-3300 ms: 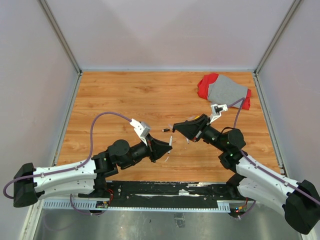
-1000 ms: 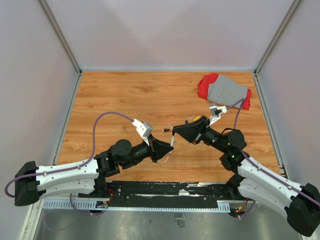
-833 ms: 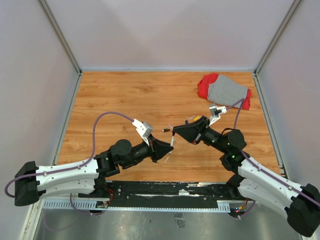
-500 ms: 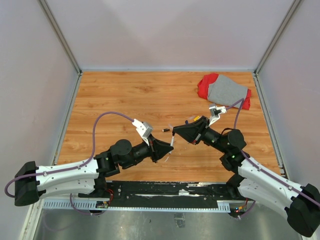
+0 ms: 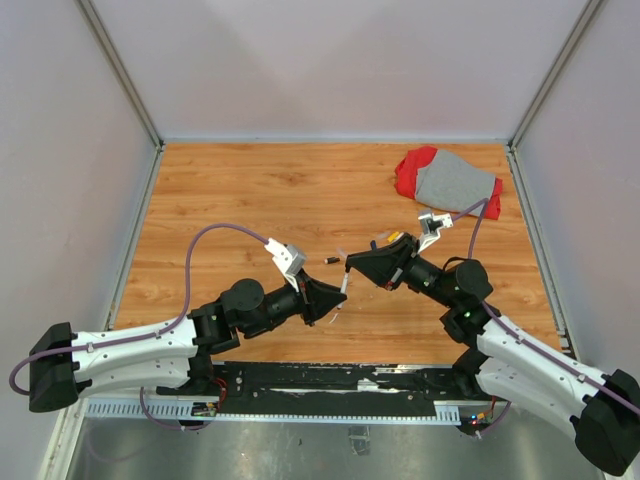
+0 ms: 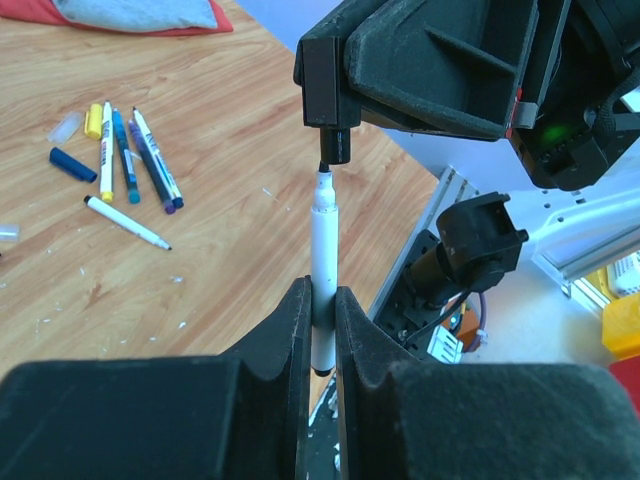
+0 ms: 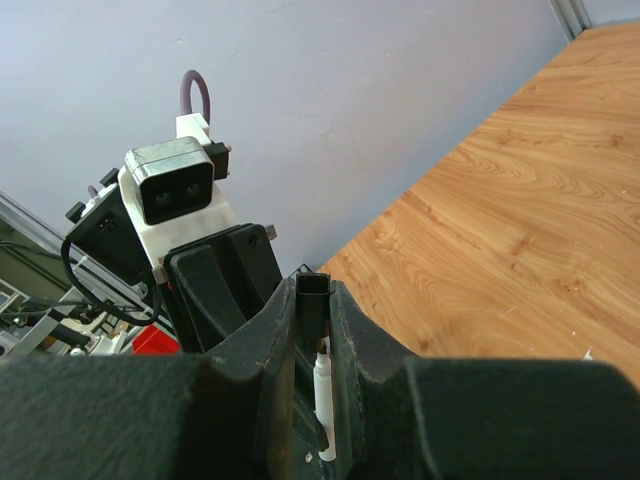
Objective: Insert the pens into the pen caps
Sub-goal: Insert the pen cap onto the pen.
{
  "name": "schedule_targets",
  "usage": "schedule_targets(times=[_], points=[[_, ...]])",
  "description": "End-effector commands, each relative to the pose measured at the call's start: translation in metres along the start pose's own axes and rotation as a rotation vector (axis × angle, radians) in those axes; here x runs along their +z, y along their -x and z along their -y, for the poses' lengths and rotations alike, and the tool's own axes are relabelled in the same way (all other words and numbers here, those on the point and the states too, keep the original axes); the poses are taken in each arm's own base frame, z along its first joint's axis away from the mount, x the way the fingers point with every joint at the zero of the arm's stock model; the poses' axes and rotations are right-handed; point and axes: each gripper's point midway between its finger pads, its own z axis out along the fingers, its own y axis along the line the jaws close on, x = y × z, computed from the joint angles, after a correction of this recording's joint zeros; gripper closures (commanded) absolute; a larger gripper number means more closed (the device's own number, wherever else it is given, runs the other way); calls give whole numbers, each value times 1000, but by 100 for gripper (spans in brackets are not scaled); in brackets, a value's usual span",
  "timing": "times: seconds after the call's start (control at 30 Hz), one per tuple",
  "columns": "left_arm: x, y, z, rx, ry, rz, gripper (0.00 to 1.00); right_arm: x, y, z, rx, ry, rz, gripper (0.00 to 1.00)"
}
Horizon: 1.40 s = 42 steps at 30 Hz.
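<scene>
My left gripper [image 6: 320, 305] is shut on a white pen [image 6: 323, 250], held upright with its dark tip upward. Right above it, my right gripper [image 6: 330, 95] is shut on a black pen cap [image 6: 336, 142]. The pen's tip sits at the cap's mouth. From the right wrist, the cap [image 7: 313, 300] shows between my right gripper's [image 7: 313, 285] fingers, with the pen [image 7: 322, 385] below it. The top view has both grippers meeting tip to tip, left [image 5: 338, 292] and right [image 5: 350, 263]. Several more pens [image 6: 135, 160] and a blue cap [image 6: 72, 164] lie on the table.
A red and grey cloth [image 5: 450, 180] lies at the far right of the wooden table [image 5: 250, 190]. A small dark cap [image 5: 331, 260] rests on the wood just left of the grippers. One white pen [image 6: 125, 222] lies apart from the group. Grey walls enclose three sides.
Over the last second nothing has visibly moved. Since the earliest frame both arms have shifted only slightly, with pen and cap still held tip to mouth.
</scene>
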Motion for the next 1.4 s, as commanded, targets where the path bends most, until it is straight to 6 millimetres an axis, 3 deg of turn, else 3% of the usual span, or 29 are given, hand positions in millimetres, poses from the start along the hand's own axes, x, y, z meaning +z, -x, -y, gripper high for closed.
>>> schedule_targets(times=[0.0,0.87,1.37], points=[[-1,13,7,-4,-20,48,99,-3,-10,3,-15,-4,-26,99],[1,10,7,-7,-24,43,99,-5,-4,6,-27,-32,11,99],[3,8,8,-7,-29,36,100,-4,11,-7,-12,17,85,99]])
